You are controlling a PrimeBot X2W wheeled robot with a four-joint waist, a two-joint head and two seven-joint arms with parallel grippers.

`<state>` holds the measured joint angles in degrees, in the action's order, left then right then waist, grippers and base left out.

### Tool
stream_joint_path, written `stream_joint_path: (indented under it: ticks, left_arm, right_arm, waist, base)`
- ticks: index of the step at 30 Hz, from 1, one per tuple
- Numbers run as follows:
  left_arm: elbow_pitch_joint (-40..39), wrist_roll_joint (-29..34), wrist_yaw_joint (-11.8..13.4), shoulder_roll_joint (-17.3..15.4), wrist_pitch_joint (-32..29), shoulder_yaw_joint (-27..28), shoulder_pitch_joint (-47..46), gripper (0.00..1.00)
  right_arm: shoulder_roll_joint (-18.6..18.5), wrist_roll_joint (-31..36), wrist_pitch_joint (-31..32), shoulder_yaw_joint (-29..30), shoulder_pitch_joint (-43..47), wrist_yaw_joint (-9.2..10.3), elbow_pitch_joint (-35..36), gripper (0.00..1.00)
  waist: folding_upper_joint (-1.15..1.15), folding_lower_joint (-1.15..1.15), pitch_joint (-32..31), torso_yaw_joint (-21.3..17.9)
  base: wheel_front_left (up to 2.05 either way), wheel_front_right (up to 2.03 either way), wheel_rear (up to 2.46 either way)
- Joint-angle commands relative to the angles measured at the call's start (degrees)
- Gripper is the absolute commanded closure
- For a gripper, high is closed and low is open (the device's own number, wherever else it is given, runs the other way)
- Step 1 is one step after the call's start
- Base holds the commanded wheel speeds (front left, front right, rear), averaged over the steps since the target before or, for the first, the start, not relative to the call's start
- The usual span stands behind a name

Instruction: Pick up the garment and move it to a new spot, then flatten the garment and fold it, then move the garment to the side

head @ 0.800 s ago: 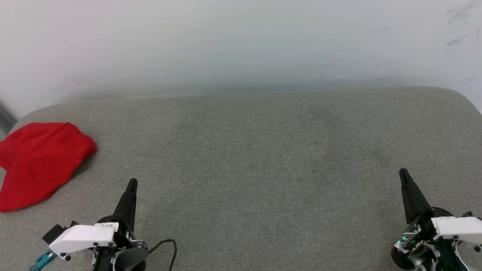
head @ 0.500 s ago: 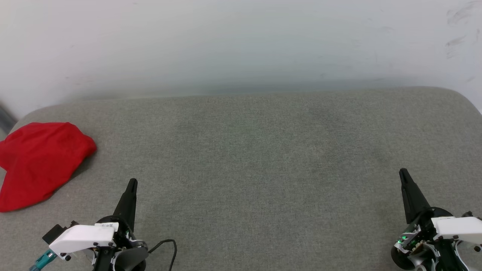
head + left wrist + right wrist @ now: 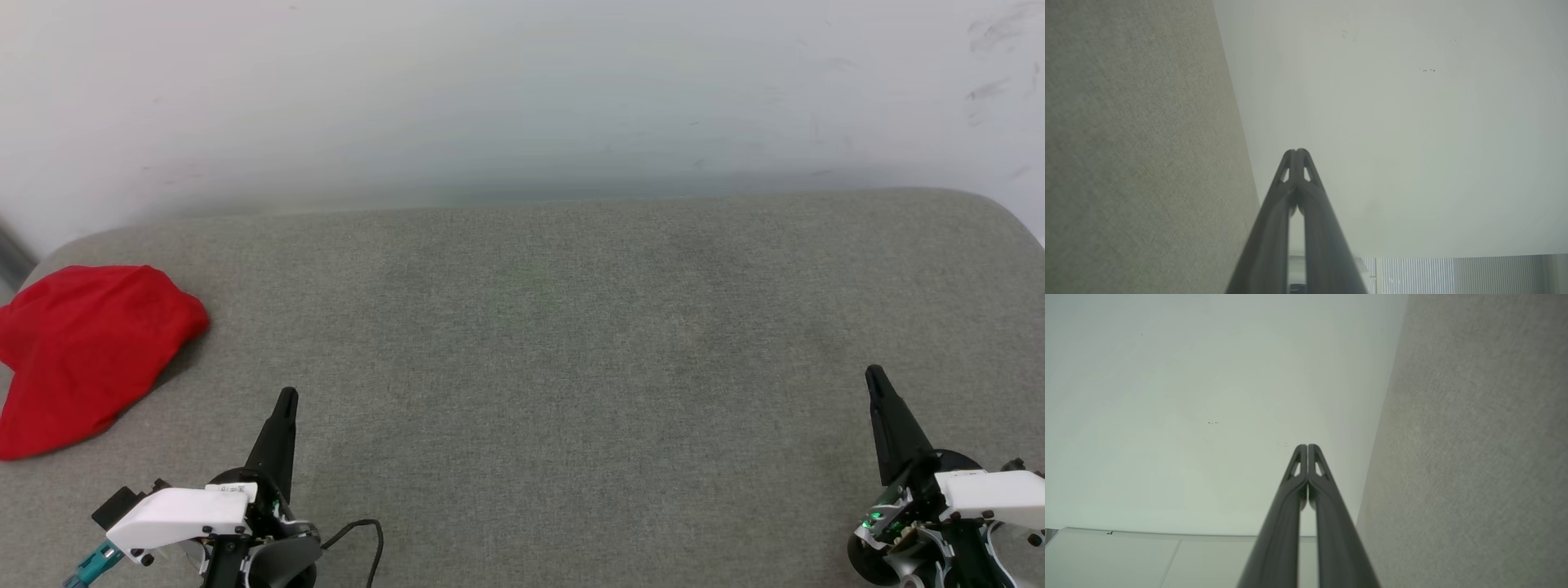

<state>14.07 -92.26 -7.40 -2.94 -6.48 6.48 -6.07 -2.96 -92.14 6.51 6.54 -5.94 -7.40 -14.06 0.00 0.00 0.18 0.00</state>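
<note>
Left gripper [image 3: 286, 398] sat at the lower left, fingers pressed together and empty, near the red garment [image 3: 86, 351] but not touching it. That garment lay bunched, plain red face up, at the far left edge of the grey fabric surface [image 3: 539, 367]. Right gripper [image 3: 875, 377] was closed and empty too, well apart at the lower right, with the pale wall [image 3: 522, 98] beyond.

No legible text; small white label [image 3: 233, 488] on left hand [image 3: 286, 398] unreadable
</note>
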Motion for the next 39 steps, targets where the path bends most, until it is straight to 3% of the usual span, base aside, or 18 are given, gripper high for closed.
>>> stream_joint_path:
  ticks: [1, 27, 28, 39]
  left_arm:
    - [0.0, 0.3, -0.2, 0.1, -0.2, 0.2, -0.4, 1.0]
    - [0.0, 0.3, -0.2, 0.1, -0.2, 0.2, -0.4, 1.0]
    - [0.0, 0.0, 0.0, 0.0, 0.0, 0.0, 0.0, 0.0]
    - [0.4, 3.2, 0.3, 0.2, 2.3, -0.6, 1.8, 0.0]
  right_arm:
    - [0.2, -0.1, 0.0, 0.0, -0.6, -0.17, 0.0, 1.0]
    - [0.2, -0.1, 0.0, -0.1, -0.6, -0.17, 0.0, 1.0]
    - [0.0, 0.0, 0.0, 0.0, 0.0, 0.0, 0.0, 0.0]
    - [0.0, 2.5, -2.3, -0.6, 2.3, 0.0, -1.0, 0.0]
  waist:
    - [0.0, 0.0, 0.0, 0.0]
    - [0.0, 0.0, 0.0, 0.0]
    - [0.0, 0.0, 0.0, 0.0]
    - [0.0, 0.0, 0.0, 0.0]
  base:
    - [0.0, 0.0, 0.0]
    - [0.0, 0.0, 0.0]
    - [0.0, 0.0, 0.0]
    - [0.0, 0.0, 0.0]
